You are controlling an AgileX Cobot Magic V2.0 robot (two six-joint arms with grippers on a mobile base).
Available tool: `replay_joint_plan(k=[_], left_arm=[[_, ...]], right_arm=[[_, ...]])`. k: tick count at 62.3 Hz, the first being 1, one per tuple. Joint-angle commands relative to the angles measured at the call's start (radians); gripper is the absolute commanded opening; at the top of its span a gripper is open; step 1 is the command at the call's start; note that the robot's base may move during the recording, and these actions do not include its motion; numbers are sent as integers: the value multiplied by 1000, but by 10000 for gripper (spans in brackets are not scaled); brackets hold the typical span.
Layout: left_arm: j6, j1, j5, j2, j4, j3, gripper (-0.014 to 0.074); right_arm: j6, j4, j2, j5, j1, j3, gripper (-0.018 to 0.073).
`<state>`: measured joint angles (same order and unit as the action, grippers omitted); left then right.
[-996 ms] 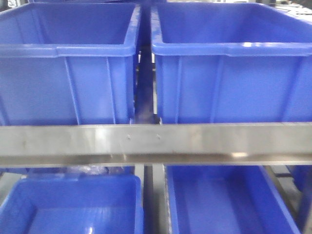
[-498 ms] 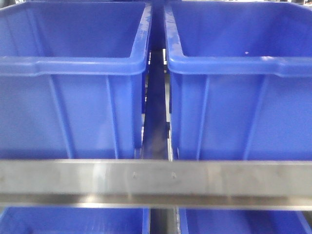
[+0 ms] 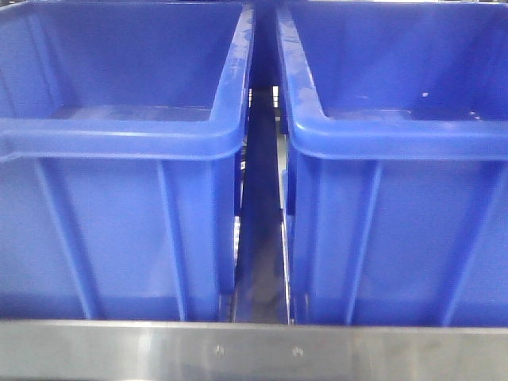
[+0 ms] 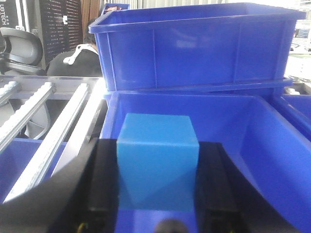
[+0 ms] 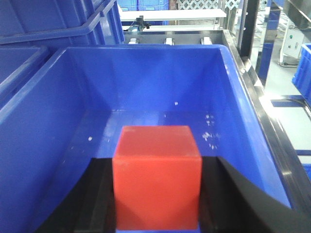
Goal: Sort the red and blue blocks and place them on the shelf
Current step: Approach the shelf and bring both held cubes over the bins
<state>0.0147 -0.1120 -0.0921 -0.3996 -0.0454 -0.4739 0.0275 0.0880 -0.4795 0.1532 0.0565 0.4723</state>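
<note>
In the left wrist view my left gripper [image 4: 157, 165] is shut on the light blue block [image 4: 157, 160], its black fingers [image 4: 104, 179] pressed to both sides, and holds it over a dark-blue bin [image 4: 252, 136]. In the right wrist view my right gripper [image 5: 157, 179] is shut on the red block [image 5: 157, 174], black fingers [image 5: 97, 199] on both sides, and holds it over the inside of another dark-blue bin [image 5: 68, 97]. Neither block nor gripper shows in the front view.
The front view shows two large dark-blue bins, left [image 3: 119, 135] and right [image 3: 397, 135], side by side on a shelf behind a steel rail [image 3: 254, 349], with a narrow gap between them. A further bin [image 4: 194, 43] stands stacked behind in the left wrist view. Roller rails [image 4: 43, 121] lie at left.
The front view has moved closer and higher: the two upper bins grew larger, the steel rail dropped to the bottom edge and the lower bins left the view.
</note>
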Motion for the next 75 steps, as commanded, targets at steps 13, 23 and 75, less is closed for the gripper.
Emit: replay_joint_plan(k=[13,23,75], left_arm=[[6,1,84,-5,-9,-28,125],[6,1,84,-5,-9,-28,124],[6,1,32,-16,-11,-28,124]], right_arm=[[-4,4,-2,-95,-4,33,403],[-4,4,-2,-95,-4,33,403],[-4,4,-2,-45,-4,33,403]])
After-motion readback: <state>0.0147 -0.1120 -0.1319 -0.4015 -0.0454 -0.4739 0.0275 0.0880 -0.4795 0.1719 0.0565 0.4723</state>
